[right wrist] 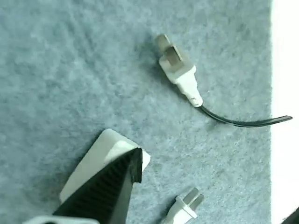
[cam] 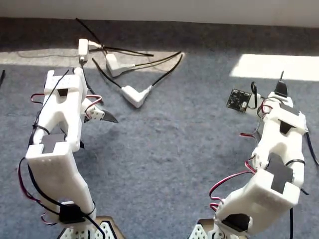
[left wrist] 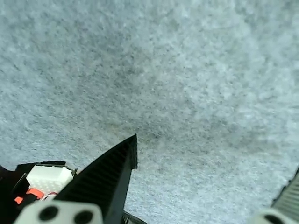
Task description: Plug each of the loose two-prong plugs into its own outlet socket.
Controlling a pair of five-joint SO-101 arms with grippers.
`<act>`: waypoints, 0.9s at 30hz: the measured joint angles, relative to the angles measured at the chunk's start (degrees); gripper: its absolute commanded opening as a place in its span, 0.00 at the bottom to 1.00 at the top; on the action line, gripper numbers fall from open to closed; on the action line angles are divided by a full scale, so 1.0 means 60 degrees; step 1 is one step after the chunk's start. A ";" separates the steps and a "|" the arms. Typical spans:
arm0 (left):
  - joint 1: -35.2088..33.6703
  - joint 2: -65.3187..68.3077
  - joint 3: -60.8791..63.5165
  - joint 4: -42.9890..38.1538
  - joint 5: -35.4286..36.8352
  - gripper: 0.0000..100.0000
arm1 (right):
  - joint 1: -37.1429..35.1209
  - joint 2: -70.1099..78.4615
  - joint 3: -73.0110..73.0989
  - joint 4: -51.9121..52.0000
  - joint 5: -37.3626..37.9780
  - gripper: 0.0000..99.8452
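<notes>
The left claw [left wrist: 215,154] is spread wide and holds nothing; bare grey carpet [left wrist: 187,70] shows between its black fingers. The right claw [right wrist: 217,182] is also wide and empty. One fingertip [right wrist: 131,162] stands in front of a white block [right wrist: 93,158] (touching it or just above it, I cannot tell), and the other finger barely shows at the picture's edge.

Two loose plugs lie by the block, apart from it and from each other. The first plug [right wrist: 180,72] is white with two flat grey prongs, and its black cord [right wrist: 243,122] trails toward a sunlit strip [right wrist: 286,93]. The second plug [right wrist: 184,210], also white and two-pronged, shows in the gap between the fingers.

From above, three white pieces on black cords lie on the carpet's far side: far piece [cam: 83,50], middle piece [cam: 113,64] and near piece [cam: 133,95].
</notes>
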 measured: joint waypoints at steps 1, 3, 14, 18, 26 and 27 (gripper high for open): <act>0.0000 0.0000 0.0000 0.0000 0.0000 0.48 | 0.0015 0.0088 0.0000 -0.0073 0.0000 0.49; 0.0000 0.0000 0.0000 0.0000 0.0000 0.48 | 0.0029 0.0176 0.0029 -0.0044 0.0000 0.49; 0.0000 0.0000 0.0015 0.0000 0.0000 0.48 | -0.0088 0.0132 0.0117 0.4029 0.0015 0.49; 0.0000 0.0000 0.0015 0.0000 0.0000 0.48 | -0.0234 0.0132 0.0117 0.4674 0.0029 0.49; 0.0000 0.0000 0.0015 0.0000 0.0000 0.48 | -0.0117 -0.0821 0.0190 0.4952 -0.0366 0.49; 0.0000 0.0000 0.0015 0.0000 0.0000 0.48 | -0.0103 -0.1070 0.0264 0.4982 -0.0425 0.49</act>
